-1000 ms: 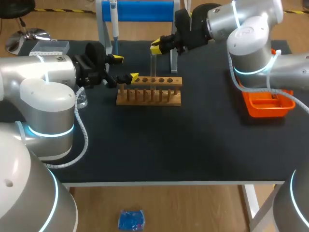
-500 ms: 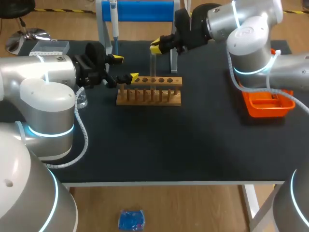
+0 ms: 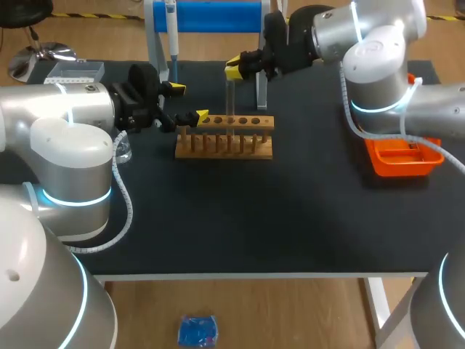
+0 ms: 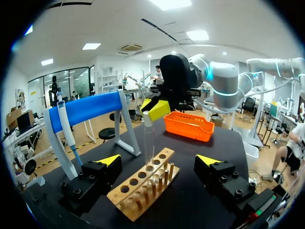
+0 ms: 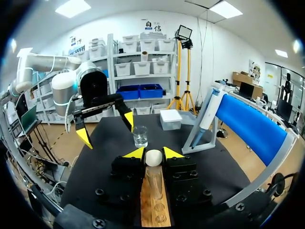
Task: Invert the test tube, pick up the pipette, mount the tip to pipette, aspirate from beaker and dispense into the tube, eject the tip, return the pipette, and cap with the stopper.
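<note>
The right gripper (image 3: 234,69) is pinching the white stopper at the top end of the test tube (image 3: 231,102) directly above the rack (image 3: 225,138). It is sitting slightly higher over the rack than a second ago, while the tube's lower end is still reaching down to the rack. This is indicating that the tube is standing in the rack and being capped; the left gripper (image 3: 187,102) is waiting at the rack's left end, fingers spread and holding nothing, with the pipette (image 3: 171,33) hanging untouched behind the rack.

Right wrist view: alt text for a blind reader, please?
The right arm's jaws clamp the white stopper on a test tube in a wooden rack. Ahead stand a beaker, the left arm's open jaws and a pipette on its stand.
</note>
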You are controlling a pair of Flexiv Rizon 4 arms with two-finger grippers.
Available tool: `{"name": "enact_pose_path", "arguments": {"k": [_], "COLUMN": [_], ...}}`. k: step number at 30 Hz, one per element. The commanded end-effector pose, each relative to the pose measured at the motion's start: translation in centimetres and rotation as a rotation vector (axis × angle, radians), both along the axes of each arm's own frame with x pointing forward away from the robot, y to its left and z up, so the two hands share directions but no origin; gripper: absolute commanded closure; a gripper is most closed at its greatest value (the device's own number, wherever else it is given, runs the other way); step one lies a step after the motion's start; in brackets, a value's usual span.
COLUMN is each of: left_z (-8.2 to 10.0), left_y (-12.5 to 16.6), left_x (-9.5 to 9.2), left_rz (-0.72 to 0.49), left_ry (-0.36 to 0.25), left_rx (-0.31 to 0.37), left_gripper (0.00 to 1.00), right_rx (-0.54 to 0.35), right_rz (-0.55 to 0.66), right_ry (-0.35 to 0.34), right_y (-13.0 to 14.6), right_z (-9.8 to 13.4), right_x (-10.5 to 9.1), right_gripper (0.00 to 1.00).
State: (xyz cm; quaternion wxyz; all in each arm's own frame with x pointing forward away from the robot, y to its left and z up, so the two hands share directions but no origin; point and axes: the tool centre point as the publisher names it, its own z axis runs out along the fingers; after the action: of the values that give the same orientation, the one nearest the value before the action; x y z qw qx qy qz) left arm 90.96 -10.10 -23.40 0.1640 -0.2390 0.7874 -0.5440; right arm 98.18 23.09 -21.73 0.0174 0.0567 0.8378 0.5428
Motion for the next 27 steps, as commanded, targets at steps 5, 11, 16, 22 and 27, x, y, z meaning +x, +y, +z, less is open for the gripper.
{"name": "enact_pose_path", "arguments": {"k": [5, 11, 16, 22, 27], "left_z": [-0.2, -0.2, -0.2, -0.2, -0.2], "left_y": [-0.1, -0.1, -0.1, -0.1, -0.1], "left_x": [0.0, 0.0, 0.0, 0.0, 0.0], "left_rz": [0.003, 0.003, 0.003, 0.003, 0.003], "left_ry": [-0.005, -0.005, -0.005, -0.005, -0.005], "left_rx": [-0.004, -0.004, -0.004, -0.004, -0.004], "left_gripper": [0.0, 0.0, 0.0, 0.0, 0.0], "right_rx": [-0.008, -0.009, -0.011, -0.017, -0.019], "right_rz": [0.004, 0.001, 0.0, -0.001, -0.001], "right_ry": [0.003, 0.009, 0.014, 0.019, 0.024], "right_y": [0.0, 0.0, -0.1, -0.2, -0.2], "right_z": [-0.5, -0.9, -1.1, -1.5, -1.9], "right_x": [0.0, 0.0, -0.1, -0.2, -0.2], "right_gripper": [1.0, 1.0, 1.0, 1.0, 1.0]}}
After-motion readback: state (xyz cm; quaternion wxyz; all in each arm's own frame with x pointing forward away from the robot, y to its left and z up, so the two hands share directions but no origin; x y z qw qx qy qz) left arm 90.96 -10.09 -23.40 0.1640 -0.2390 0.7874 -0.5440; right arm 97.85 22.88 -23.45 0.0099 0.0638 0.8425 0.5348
